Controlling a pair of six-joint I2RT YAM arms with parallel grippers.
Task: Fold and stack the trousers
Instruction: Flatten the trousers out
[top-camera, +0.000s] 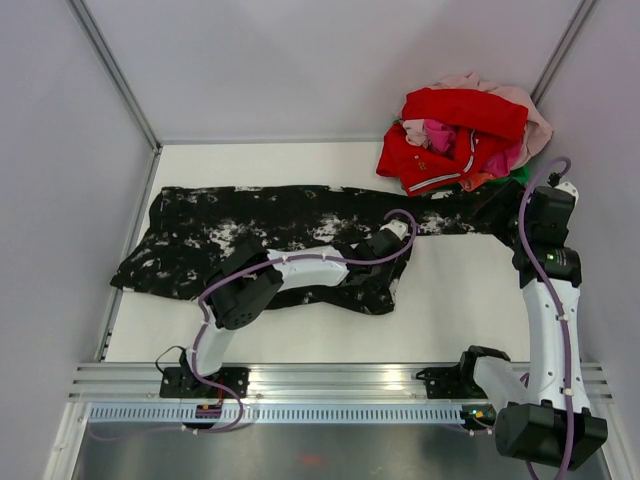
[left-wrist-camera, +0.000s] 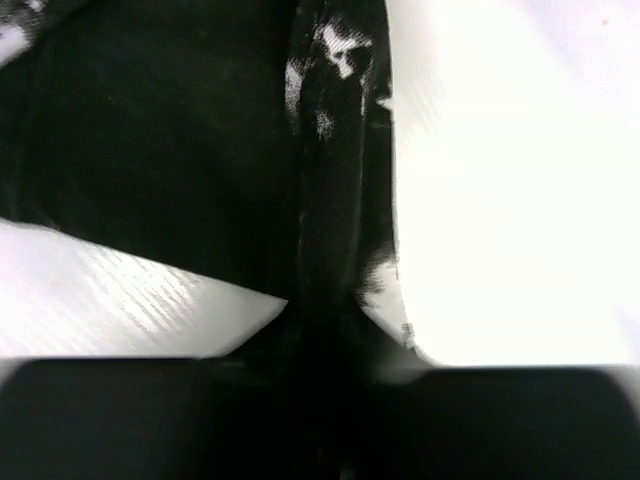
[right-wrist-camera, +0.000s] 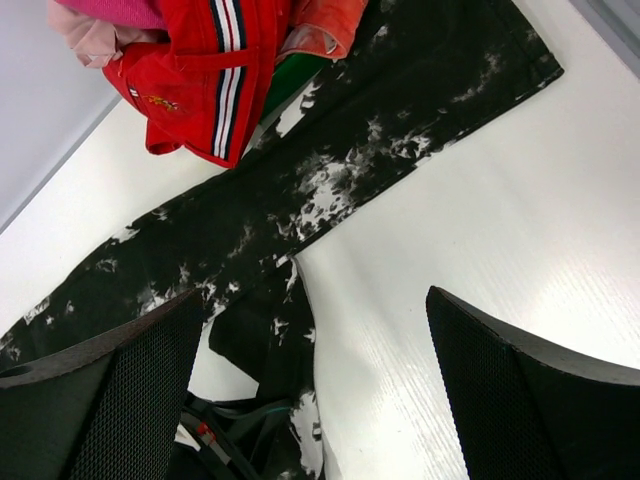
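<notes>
Black trousers (top-camera: 250, 225) blotched with white lie spread across a white table (top-camera: 470, 290). Their wide end is near the left edge. One leg runs right along the far side to the foot of a heap of clothes, and the other ends shorter, near the middle of the table.

The heap sits in the far right corner. A red garment (top-camera: 460, 125) with white trim lies on top of it, pink clothes (top-camera: 435, 132) are bundled beneath, and the wrist view shows the red hem overlapping the long leg's edge.

The left arm (top-camera: 300, 268) reaches over the trousers, and the left gripper (top-camera: 385, 243) is down on the cloth near the end of the shorter leg. In its own wrist view, a raised ridge of speckled fabric runs straight in toward the two fingers (left-wrist-camera: 110, 415). These show only as dark, blurred blocks, but they have pinched the fold.

The right arm (top-camera: 548, 300) stands along the table's right side. The right gripper (right-wrist-camera: 315, 390) hangs above the long leg and the bare tabletop beside it. Its mesh-padded fingers (right-wrist-camera: 110, 390) are spread wide, with nothing between them and no contact with the cloth.
</notes>
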